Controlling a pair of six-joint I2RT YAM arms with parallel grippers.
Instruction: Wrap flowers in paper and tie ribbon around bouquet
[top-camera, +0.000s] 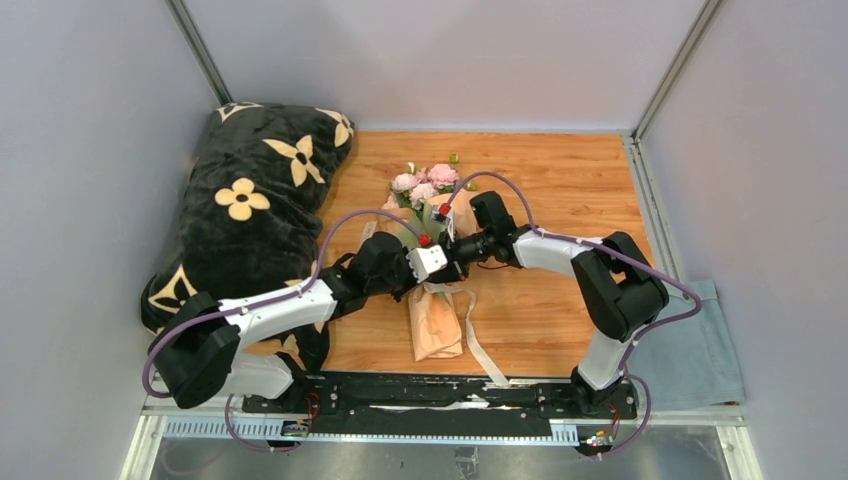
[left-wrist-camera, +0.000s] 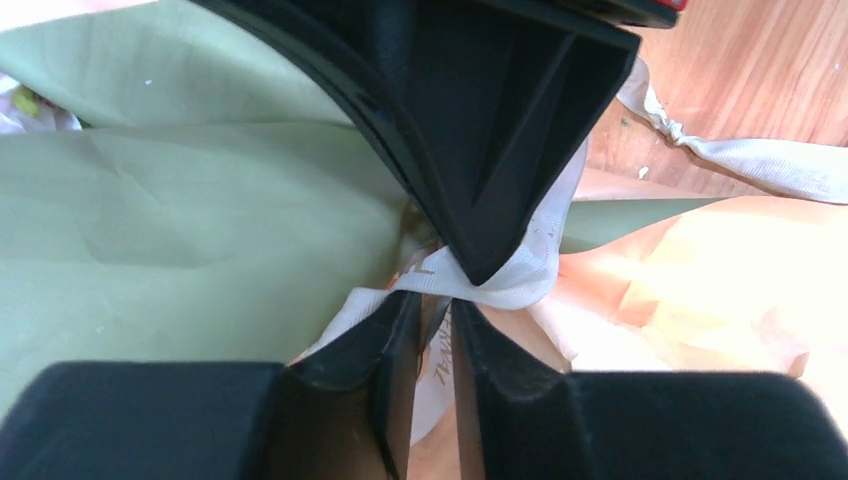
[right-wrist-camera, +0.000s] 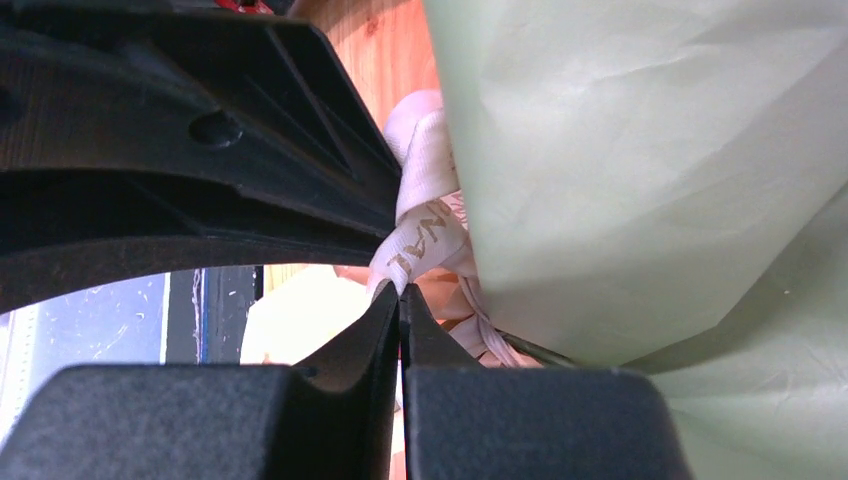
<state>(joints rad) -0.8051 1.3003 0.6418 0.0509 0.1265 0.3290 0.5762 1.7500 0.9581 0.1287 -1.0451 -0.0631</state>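
Observation:
The bouquet lies mid-table with its pink flowers (top-camera: 425, 183) at the far end and the peach-tan paper (top-camera: 437, 325) cone pointing toward me. Sage green paper (left-wrist-camera: 200, 230) fills the left part of the left wrist view. The cream ribbon (left-wrist-camera: 520, 275) circles the cone's waist and its ends trail on the wood (top-camera: 478, 340). My right gripper (right-wrist-camera: 400, 290) is shut, with the ribbon (right-wrist-camera: 420, 240) pinched at its tips. My left gripper (left-wrist-camera: 435, 300) faces it tip to tip. Its jaws stand a narrow gap apart and a strand of ribbon runs through that gap. Both grippers meet at the bouquet's waist (top-camera: 445, 262).
A black cushion with cream flower prints (top-camera: 250, 220) covers the table's left side. A grey-blue cloth (top-camera: 700, 350) hangs off the right edge. The wooden table top (top-camera: 560, 190) is boxed in by grey walls at the back and sides.

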